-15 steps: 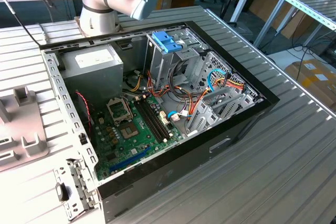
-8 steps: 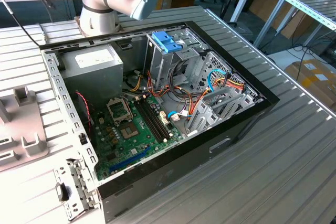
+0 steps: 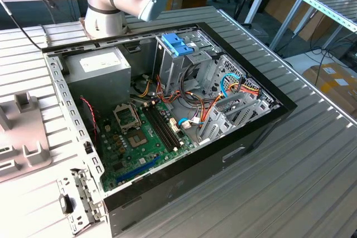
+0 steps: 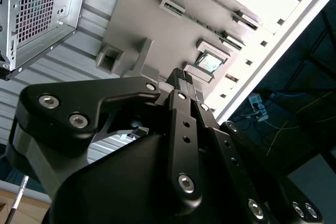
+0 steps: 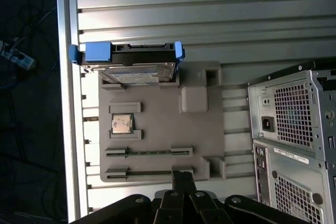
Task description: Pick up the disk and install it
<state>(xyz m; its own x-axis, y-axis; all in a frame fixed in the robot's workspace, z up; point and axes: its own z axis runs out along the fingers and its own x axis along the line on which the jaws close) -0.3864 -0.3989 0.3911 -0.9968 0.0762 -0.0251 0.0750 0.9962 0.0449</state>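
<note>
Evidently nothing of the job is done yet: the disk [image 5: 126, 64] sits in its nest at the far end of the grey fixture plate [image 5: 157, 129], blue side rails and blue end tab showing, close to the edge of the slatted metal table [image 3: 290, 182]. A processor chip [image 5: 122, 124] and a memory stick [image 5: 149, 152] lie in their own slots on the plate, between the disk and the gripper [image 5: 182, 174]. Gripper fingers drawn narrow, tip against tip, nothing between them, well apart from the disk; both wrist views agree. Exterior view: open computer case [image 3: 223, 154] fills the centre of the frame, drive cage [image 3: 167, 65] at upper centre topped by a lighter blue latch piece [image 3: 177, 44], power supply [image 3: 106, 73] at the case's upper left. No disk seated in the case that I can make out, so pick-up and install both remain. Writing: a white label [image 3: 99, 61] on the power supply, a pale sticker on the disk's face, another label on the case's rear panel; none of it legible, no brand to be made out
</note>
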